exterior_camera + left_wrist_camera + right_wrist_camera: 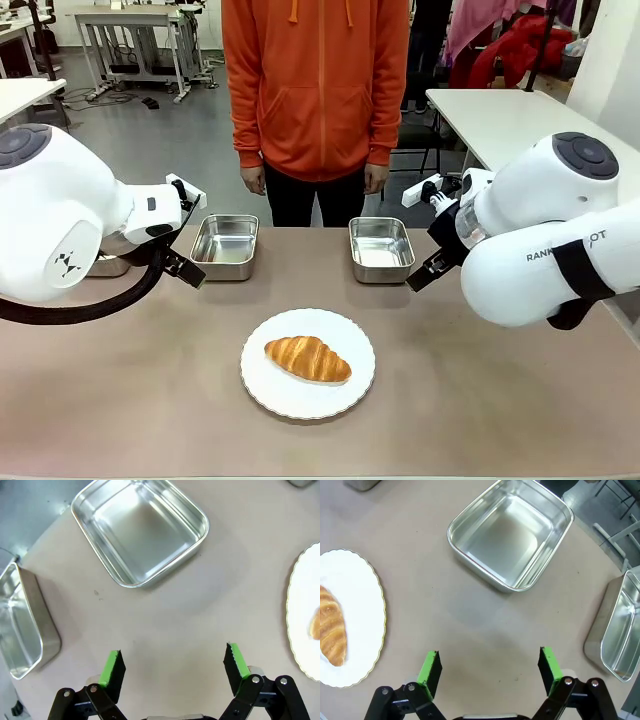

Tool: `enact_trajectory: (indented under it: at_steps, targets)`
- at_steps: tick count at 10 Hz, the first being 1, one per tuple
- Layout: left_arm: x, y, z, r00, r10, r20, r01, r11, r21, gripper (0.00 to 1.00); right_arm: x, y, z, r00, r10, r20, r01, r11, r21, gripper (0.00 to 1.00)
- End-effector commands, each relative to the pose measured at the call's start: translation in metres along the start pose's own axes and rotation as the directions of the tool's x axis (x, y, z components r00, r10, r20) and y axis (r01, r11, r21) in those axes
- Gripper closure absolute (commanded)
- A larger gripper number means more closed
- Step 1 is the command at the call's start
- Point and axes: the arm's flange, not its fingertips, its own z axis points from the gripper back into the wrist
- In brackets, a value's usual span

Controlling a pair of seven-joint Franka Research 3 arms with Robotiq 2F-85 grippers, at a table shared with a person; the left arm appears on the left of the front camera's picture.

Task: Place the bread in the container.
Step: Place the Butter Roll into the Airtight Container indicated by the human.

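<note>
While my left jaws and right jaws gape wide, gripping nothing, one tray (142,530) lies ahead of the left, another tray (510,535) ahead of the right, both seemingly empty.

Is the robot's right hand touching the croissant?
Apart. The right wrist view shows the right hand open above the bare table, while the croissant lies on the white plate off to one side, with a clear gap between them.
</note>
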Motion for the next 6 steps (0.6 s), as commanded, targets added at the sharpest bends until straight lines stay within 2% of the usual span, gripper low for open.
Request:
enact_trajectory:
  at_steps: [1,4,5,6]
  targets:
    - [0.000,0.000,0.000,1.000,0.000,0.000,0.000,1.000,0.000,0.00,0.000,0.000,0.000,1.000,-0.001,0.000,0.001,1.000,0.000,0.00]
    - [0.000,0.000,0.000,1.000,0.000,0.000,0.000,1.000,0.000,0.00,0.000,0.000,0.000,1.000,0.000,0.000,0.000,1.000,0.000,0.00]
    - [0.010,0.010,0.022,1.000,0.008,0.024,-0.006,0.996,-0.094,0.00,0.021,-0.012,0.028,0.999,-0.007,0.038,0.007,1.000,-0.017,0.00]
    - [0.024,0.028,0.054,0.998,0.029,0.050,-0.022,0.992,-0.120,0.00,0.034,-0.022,0.049,0.998,-0.007,0.056,0.007,1.000,-0.003,0.00]
